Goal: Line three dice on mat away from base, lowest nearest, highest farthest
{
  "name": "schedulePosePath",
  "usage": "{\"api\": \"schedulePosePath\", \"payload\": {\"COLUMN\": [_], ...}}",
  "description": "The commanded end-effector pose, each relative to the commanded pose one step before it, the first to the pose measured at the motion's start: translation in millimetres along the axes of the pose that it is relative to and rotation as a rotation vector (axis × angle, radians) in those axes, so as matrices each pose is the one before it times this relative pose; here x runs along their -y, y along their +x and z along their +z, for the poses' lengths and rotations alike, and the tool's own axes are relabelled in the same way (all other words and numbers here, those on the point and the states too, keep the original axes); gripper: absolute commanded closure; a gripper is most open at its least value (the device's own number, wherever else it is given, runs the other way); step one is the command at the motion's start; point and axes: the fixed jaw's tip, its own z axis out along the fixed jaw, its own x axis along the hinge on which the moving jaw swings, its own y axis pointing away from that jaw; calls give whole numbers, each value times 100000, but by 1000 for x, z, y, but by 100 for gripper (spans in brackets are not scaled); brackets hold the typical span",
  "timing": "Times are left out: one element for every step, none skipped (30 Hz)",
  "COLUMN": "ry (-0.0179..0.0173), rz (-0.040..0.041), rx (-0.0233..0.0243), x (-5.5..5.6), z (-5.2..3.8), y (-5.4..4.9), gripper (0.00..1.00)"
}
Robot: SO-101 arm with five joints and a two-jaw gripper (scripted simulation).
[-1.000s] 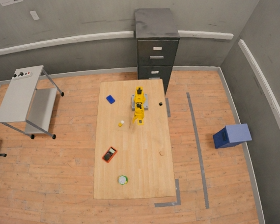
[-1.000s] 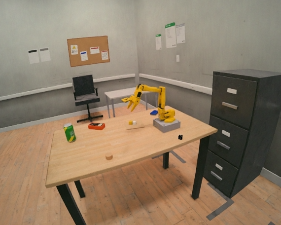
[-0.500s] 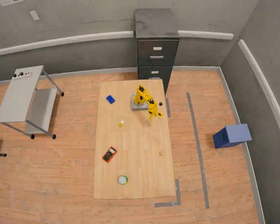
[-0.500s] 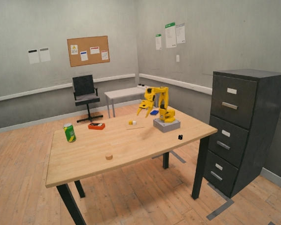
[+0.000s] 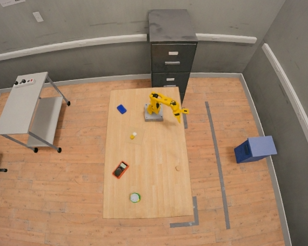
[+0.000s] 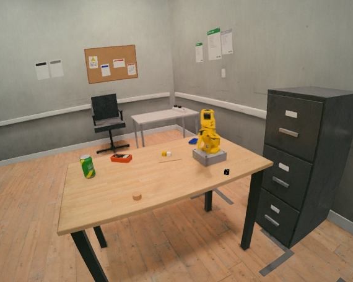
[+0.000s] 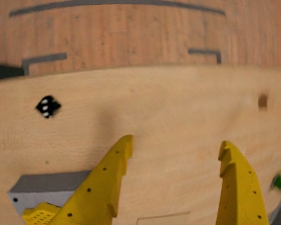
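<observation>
My gripper (image 5: 184, 116) (image 7: 177, 142) is open and empty, raised above the table's right side in the top view. The black die (image 6: 226, 171) (image 7: 48, 107) lies on the table off the mat, beside the robot's base; the wrist view shows white pips, beyond and left of the left finger. The arm hides it in the top view. The white die (image 5: 134, 134) (image 6: 169, 153) and the yellow die (image 5: 132, 137) (image 6: 164, 153) sit close together on the thin tan mat (image 5: 140, 138), the white one nearer the base. Their numbers are too small to read.
A blue box (image 5: 121, 109) (image 6: 193, 141) lies beside the base. An orange multimeter (image 5: 120, 170) (image 6: 121, 158), a green can (image 5: 135, 197) (image 6: 87, 167) and a small wooden disc (image 5: 178, 168) (image 6: 137, 195) (image 7: 262, 102) stand farther out on the table.
</observation>
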Motion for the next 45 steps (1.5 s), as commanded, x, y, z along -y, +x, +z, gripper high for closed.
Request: {"api": "schedulePosePath", "payload": {"ry": [-5982,-1559,-1506,-1479,-1467,-1454,-1438,-833,-695,-634,-570,0,0,-513,-452,-401,-344,-293,-246,-202,-161,-126,-88,-63,-38,-22,-6,0,0,0,-11,-76,-184,-337,-511,-708,-905,-1108,-1299,-1473,-1629,-1759,-1861,-1928,-1966], "rz": [-19383,-4844,-4743,-4699,-4709,-4714,-4710,-2706,-2263,-2065,-1874,0,0,-1683,-1501,-1318,-1143,-980,-822,-675,-537,-414,-305,-210,-129,-69,-25,-3,0,0,1,0,1,-2,2,-1,0,0,1,1,-2,1,-2,1,-2], "rx": [5396,1057,1058,1075,1105,1142,1174,634,524,481,438,0,0,397,357,313,275,237,196,164,129,101,76,51,32,16,6,0,0,0,-13,-90,-228,-415,-630,-870,-1120,-1363,-1600,-1819,-2006,-2168,-2293,-2377,-2418], "x": [-35708,-8234,-7960,-7784,-7700,-7624,-7527,-4451,-3730,-3390,-3062,0,0,-2738,-2430,-2128,-1844,-1577,-1312,-1081,-856,-661,-485,-333,-203,-106,-46,-5,0,0,-13,-79,-206,-381,-576,-802,-1025,-1255,-1478,-1680,-1860,-2010,-2130,-2207,-2246], "z": [-244,356,393,434,498,551,613,194,121,115,109,0,0,99,89,78,69,61,51,44,36,28,20,12,5,6,2,0,0,0,25,180,445,813,1240,1710,2185,2671,3121,3549,3910,4223,4463,4623,4705], "y": [-14575,-3809,-3844,-3958,-4124,-4306,-4467,-2285,-1852,-1709,-1562,0,0,-1420,-1273,-1127,-983,-847,-715,-586,-470,-366,-268,-183,-112,-63,-18,-7,0,0,17,101,255,466,715,986,1263,1550,1820,2067,2294,2477,2623,2722,2766], "gripper": [69,69,69,69,69,69,69,69,69,69,69,69,69,69,69,69,69,69,69,69,69,69,69,69,69,69,69,69,69,69,69,69,69,69,69,69,69,69,69,69,69,69,69,69,69]}}
